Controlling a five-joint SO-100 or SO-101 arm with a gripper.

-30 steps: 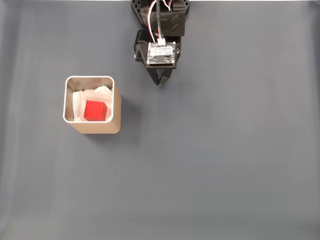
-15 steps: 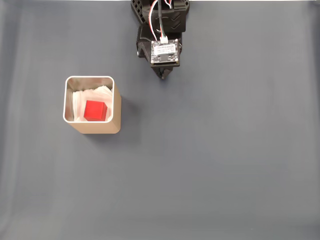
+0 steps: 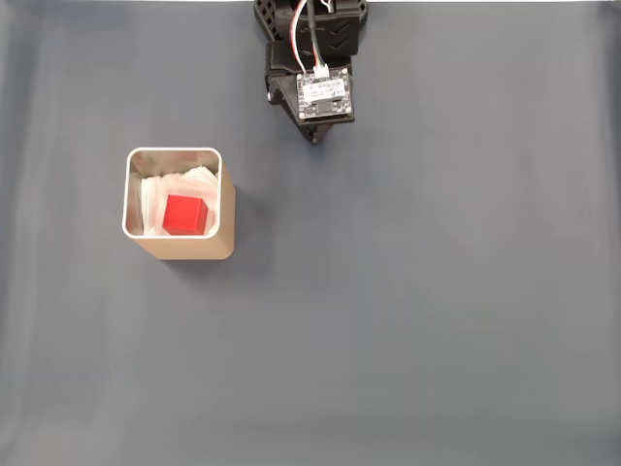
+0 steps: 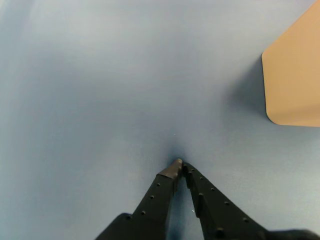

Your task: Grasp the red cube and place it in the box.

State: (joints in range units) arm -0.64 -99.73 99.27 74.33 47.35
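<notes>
The red cube point(image 3: 184, 215) lies inside the box point(image 3: 226, 206), a tan-gold square tin with white paper lining, at the left of the fixed view. My gripper point(image 3: 313, 139) sits folded back at the top centre, well to the right of the box and apart from it. In the wrist view the gripper point(image 4: 180, 164) is shut, its black fingertips meeting with nothing between them, just above the grey cloth. The box's tan side point(image 4: 295, 80) shows at the right edge of that view.
A plain grey cloth point(image 3: 417, 311) covers the whole table. The arm's base point(image 3: 310, 24) stands at the top edge of the fixed view.
The arm has drawn back toward its base, the gripper tip moving up in the fixed view. The cube and box have not moved.
</notes>
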